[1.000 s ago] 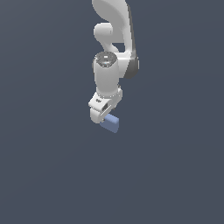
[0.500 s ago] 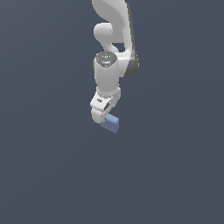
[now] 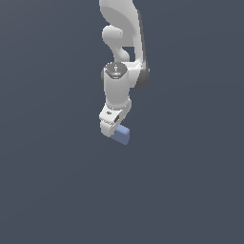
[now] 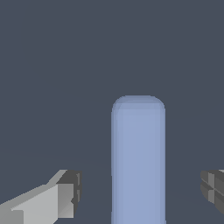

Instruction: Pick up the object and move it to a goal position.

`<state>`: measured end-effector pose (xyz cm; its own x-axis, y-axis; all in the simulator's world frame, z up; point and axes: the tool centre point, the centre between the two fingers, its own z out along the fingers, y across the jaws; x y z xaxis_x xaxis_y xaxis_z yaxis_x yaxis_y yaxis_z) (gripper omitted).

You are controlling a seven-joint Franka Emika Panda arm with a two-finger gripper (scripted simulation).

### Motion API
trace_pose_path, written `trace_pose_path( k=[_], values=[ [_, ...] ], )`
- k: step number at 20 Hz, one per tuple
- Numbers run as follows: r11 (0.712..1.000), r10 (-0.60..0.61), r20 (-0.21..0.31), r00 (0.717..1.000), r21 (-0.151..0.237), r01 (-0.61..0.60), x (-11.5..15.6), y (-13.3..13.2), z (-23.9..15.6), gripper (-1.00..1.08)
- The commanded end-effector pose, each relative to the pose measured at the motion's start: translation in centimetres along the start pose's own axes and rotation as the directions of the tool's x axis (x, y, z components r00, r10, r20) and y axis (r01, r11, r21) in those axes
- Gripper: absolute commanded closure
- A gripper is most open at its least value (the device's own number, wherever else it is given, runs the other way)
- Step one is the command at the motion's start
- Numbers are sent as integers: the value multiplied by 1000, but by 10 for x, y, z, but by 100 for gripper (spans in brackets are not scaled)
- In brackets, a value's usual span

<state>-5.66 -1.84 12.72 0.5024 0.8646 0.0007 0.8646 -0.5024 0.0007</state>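
Note:
The object (image 3: 122,135) is a small light periwinkle-blue block with rounded corners, lying on the dark grey floor just below the white arm's hand. In the wrist view the object (image 4: 138,159) stands as a tall blue bar between the two fingers. My gripper (image 3: 114,132) hovers right over it and is open: one fingertip (image 4: 70,194) and the other fingertip (image 4: 212,189) sit well apart, with a gap to the block on each side. Nothing is held.
A plain dark grey surface (image 3: 57,181) fills both views. The white arm (image 3: 125,43) comes down from the top of the exterior view.
The arm's hand has sunk a little toward the block. The block has not moved.

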Motion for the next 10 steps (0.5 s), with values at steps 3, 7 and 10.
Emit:
trace_pose_path(
  k=[3, 7, 10],
  values=[
    [1000, -2, 0, 1000, 1, 2, -1, -1, 21, -92],
    [1000, -2, 0, 1000, 1, 2, 0, 0, 30, -92],
    [1000, -3, 1, 1000, 1, 3, 0, 0, 31, 108]
  ],
)
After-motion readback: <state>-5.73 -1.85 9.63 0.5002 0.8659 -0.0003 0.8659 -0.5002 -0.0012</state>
